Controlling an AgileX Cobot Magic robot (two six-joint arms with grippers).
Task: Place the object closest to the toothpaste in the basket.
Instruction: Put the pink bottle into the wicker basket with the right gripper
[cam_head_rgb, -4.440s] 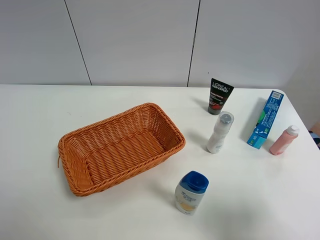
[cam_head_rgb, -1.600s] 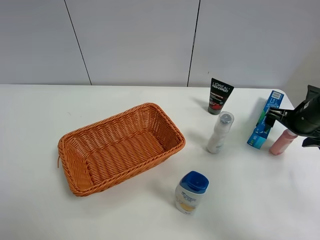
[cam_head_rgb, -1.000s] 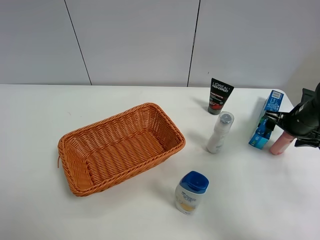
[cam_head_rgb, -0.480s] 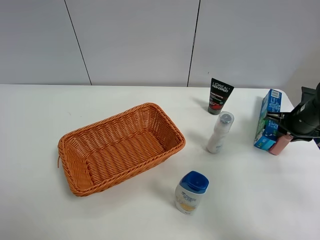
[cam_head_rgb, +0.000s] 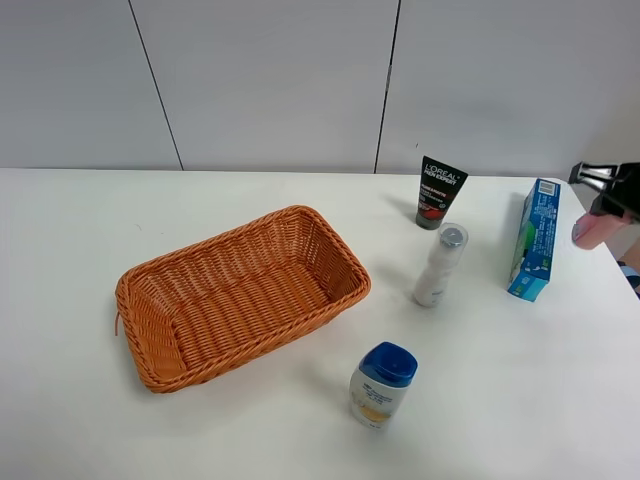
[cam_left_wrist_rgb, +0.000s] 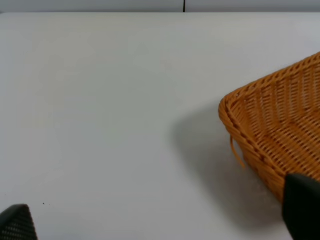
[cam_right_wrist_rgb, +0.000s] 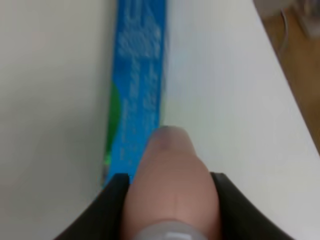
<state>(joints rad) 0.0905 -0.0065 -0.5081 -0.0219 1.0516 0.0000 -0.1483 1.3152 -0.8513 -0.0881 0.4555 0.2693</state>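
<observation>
you're in what looks like a lab or test room: a bare white table (cam_head_rgb: 80, 220) against plain grey wall panels (cam_head_rgb: 270, 80). a wicker basket (cam_head_rgb: 125, 305), a black tube (cam_head_rgb: 440, 192) and a toothpaste box (cam_head_rgb: 533, 240) are staged apart, all left of your right pincer (cam_head_rgb: 598, 212). wood floor (cam_right_wrist_rgb: 300, 30) shows past the table edge on its other side.

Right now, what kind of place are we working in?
Likely a lab test bench, not a home: bare white table, plain wall panels, toothpaste and a basket set out as props.
</observation>
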